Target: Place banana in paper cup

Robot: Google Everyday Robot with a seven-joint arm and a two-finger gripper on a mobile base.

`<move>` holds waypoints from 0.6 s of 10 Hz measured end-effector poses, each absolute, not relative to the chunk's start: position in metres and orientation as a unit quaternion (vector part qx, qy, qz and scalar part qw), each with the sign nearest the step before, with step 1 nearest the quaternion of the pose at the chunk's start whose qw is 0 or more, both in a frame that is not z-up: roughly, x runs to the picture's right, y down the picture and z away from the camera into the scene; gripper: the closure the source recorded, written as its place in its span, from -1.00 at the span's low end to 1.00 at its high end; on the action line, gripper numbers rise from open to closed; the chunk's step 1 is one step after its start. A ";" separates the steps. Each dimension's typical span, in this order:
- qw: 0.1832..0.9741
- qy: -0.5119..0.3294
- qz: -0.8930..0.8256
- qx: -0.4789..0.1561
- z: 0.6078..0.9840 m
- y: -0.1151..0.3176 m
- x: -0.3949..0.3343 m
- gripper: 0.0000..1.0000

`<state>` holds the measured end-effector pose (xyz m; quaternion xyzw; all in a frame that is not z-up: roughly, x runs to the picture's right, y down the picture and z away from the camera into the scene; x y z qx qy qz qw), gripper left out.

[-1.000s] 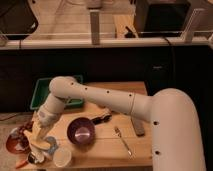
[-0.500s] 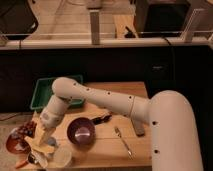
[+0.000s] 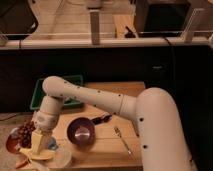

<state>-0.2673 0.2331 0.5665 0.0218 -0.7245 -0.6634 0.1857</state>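
At about the same height but closer to the front-left corner of the worktop vs a sec ago, the arm reaches across from the right side w/ its wrist turned down. That's the main change; nothing else on the worktop looks shifted. Green tray sits at the back-left edge and the purple bowl mid-front, just right of the wrist. Both are apart from the action. Grapes lie by the left edge, just beside the gripper, which hangs over the front-left corner. Its claw is closed tight, but I can't tell if it's holding the banana. The gripper has turned since half a sec ago. Its yellow part is near upright w/ a slight lean, top end joined to the wrist. The bottom end of that part spreads off sideways over the front edge; can't tell if it touches the surface. The paper cup is at the front edge just right of the gripper, mouth up and not yet entered. So I can't say whether the grasp is done yet. Either way, the banana has to be held and brought over the cup mouth. A fork lies well off to the right, no concern.
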 end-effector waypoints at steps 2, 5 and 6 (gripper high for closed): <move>0.214 -0.700 -0.681 -0.004 0.559 0.234 -0.246 1.00; 0.236 -0.669 -0.703 -0.043 0.552 0.238 -0.232 1.00; 0.250 -0.656 -0.709 -0.068 0.551 0.241 -0.224 1.00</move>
